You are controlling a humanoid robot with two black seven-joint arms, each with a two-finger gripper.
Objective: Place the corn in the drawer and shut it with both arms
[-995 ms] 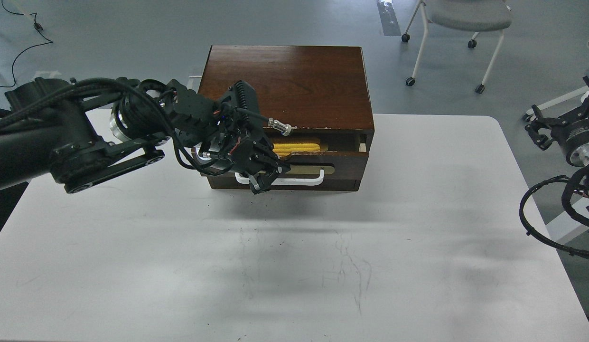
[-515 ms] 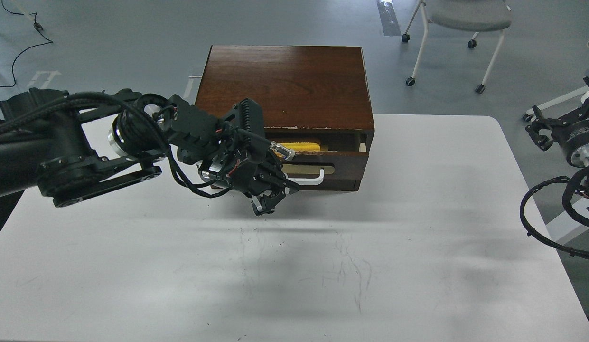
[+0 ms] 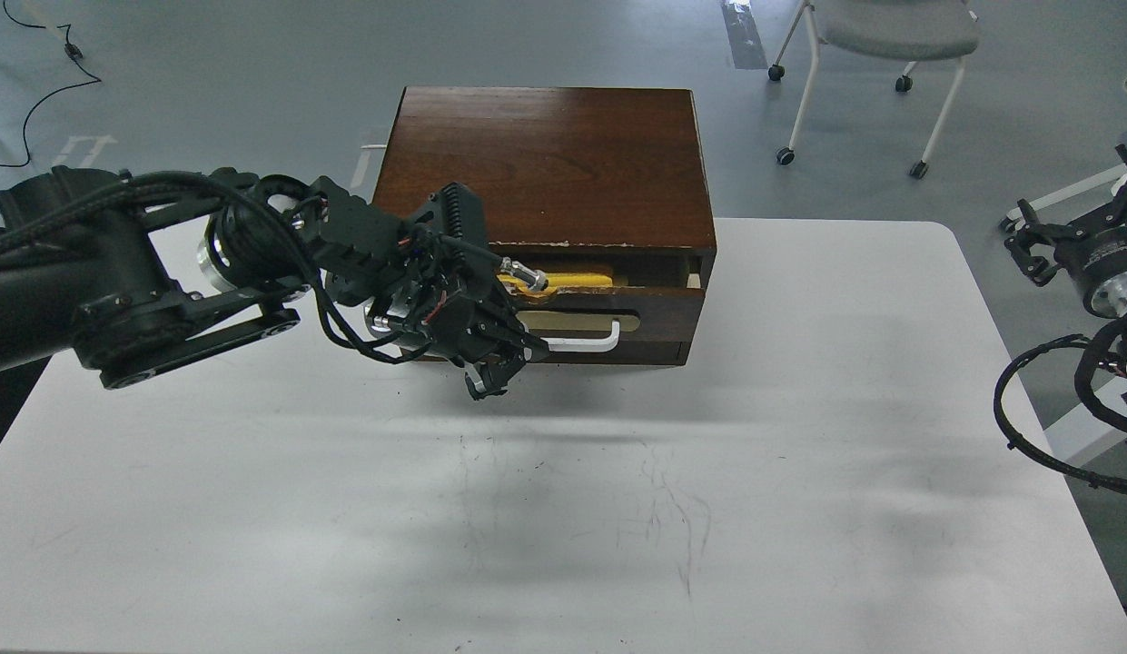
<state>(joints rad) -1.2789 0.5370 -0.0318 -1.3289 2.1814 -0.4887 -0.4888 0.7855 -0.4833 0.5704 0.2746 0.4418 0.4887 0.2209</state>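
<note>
The yellow corn lies inside the drawer, which stands a little way out of the dark-brown cabinet. Only the cob's top shows in the gap. The white bar handle is on the drawer front. My left gripper hangs just in front of the drawer's left end, below the handle's left tip, fingers slightly apart and empty. My left arm hides the drawer's left part. My right gripper is far off at the right edge, beyond the table, open and empty.
The cabinet stands at the back middle of the white table. A grey chair on castors stands on the floor behind, to the right. Black cables hang by the table's right edge.
My left gripper has drawn back from the drawer's handle, down towards the table, then shifted slightly left. The corn stays in the drawer. The right arm has not moved.
</note>
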